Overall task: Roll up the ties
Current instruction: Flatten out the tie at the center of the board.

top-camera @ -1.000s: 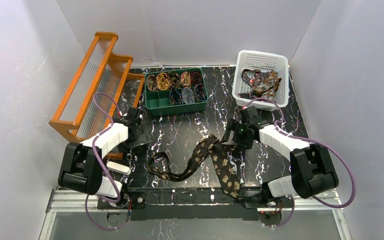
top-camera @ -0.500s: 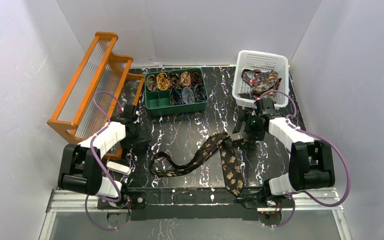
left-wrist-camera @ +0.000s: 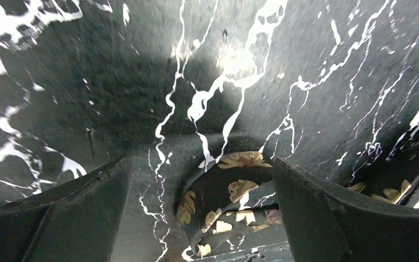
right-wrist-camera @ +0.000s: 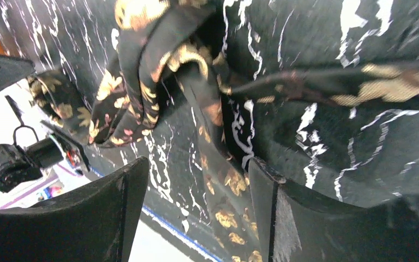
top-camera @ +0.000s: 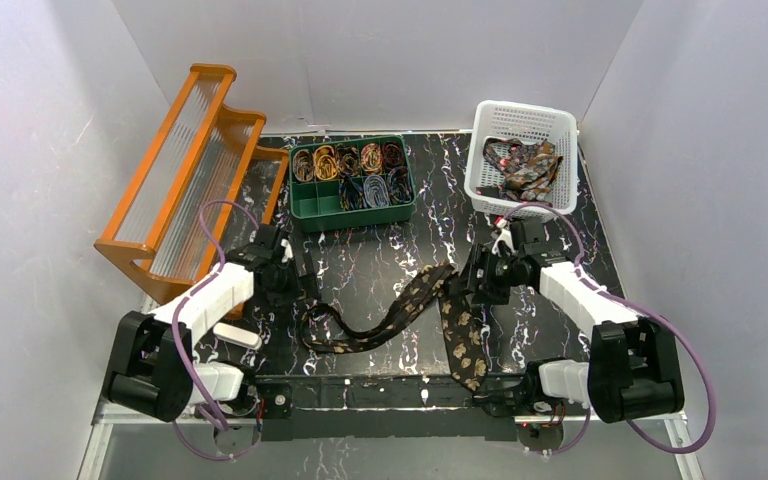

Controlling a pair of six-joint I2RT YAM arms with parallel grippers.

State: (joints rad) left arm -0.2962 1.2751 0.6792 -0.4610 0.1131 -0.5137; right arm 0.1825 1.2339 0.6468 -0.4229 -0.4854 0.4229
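One tie [top-camera: 390, 315], black with gold leaf patterns, lies unrolled across the near table. Its middle part curls into a loop at the left, it folds near the table's middle, and its wide end runs to the front edge. My left gripper [top-camera: 298, 275] is open just behind the looped middle part. In the left wrist view the loop [left-wrist-camera: 234, 188] lies between the spread fingers of that gripper [left-wrist-camera: 199, 164]. My right gripper [top-camera: 465, 288] is open over the fold. In the right wrist view the tie [right-wrist-camera: 223, 210] passes under that gripper's gap [right-wrist-camera: 196, 164].
A green divided tray [top-camera: 355, 218] with several rolled ties [top-camera: 345, 160] stands at the back centre. A white basket [top-camera: 480, 170] at the back right holds loose ties [top-camera: 525, 165]. An orange rack [top-camera: 190, 170] leans at the back left. White walls enclose the table.
The tie's fold slid a little right and its strips straightened. My right gripper swung back, then came forward-left over the fold. My left gripper moved right and forward to the looped part.
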